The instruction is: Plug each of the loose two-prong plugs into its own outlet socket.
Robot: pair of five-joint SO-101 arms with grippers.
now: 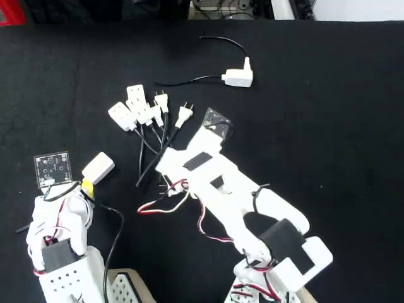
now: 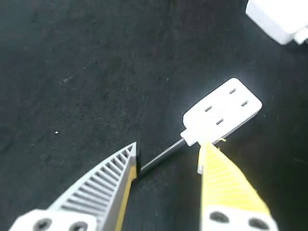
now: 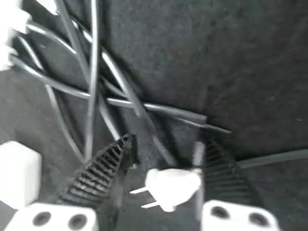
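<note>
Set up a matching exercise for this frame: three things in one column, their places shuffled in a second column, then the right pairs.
Things
1. white slotted outlet block
2. white two-prong plug
3. white block with a looping black cord

Places
a. lying apart from the rest, far from both arms
b. between the fingers of the right gripper
c. just past the fingertips of the left gripper

Pairs: 1-c, 2-b, 3-a
</note>
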